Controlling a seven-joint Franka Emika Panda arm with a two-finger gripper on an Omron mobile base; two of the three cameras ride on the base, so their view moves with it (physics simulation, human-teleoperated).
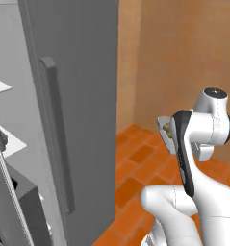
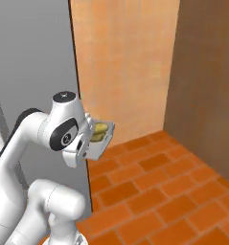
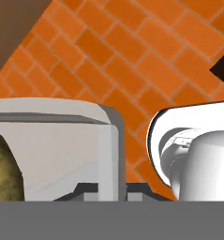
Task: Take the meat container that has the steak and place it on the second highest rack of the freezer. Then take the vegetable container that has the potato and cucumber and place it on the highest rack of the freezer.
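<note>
1. Nearest the hand camera, the white wall of the vegetable container [image 3: 108,150] rises between the dark finger tips, with one brownish-yellow potato [image 3: 5,168] lying inside at the left edge.
2. The gripper [image 3: 111,190] is nearly closed, its tips pinching the container's rim, one on each side of the wall.
3. In the right base view the same single container [image 2: 100,136] sticks out sideways from the hand, tilted, with yellow-tan pieces showing in it; the cucumber cannot be made out.
4. In the left base view the container [image 1: 165,134] shows as a pale edge beyond the arm's dark wrist, held in the air above the floor.
5. One white arm [image 1: 203,144] folds up from the base.
6. One grey freezer door [image 1: 73,96] stands open to the left, and a large shut grey door carries one long vertical bar handle [image 1: 56,134].
7. Two white racks [image 1: 1,86] show at the far left edge, one above the other, well apart from the held container.
8. The floor [image 2: 173,191] is orange brick tile; tan and brown walls [image 2: 130,62] meet in a corner behind the container.
</note>
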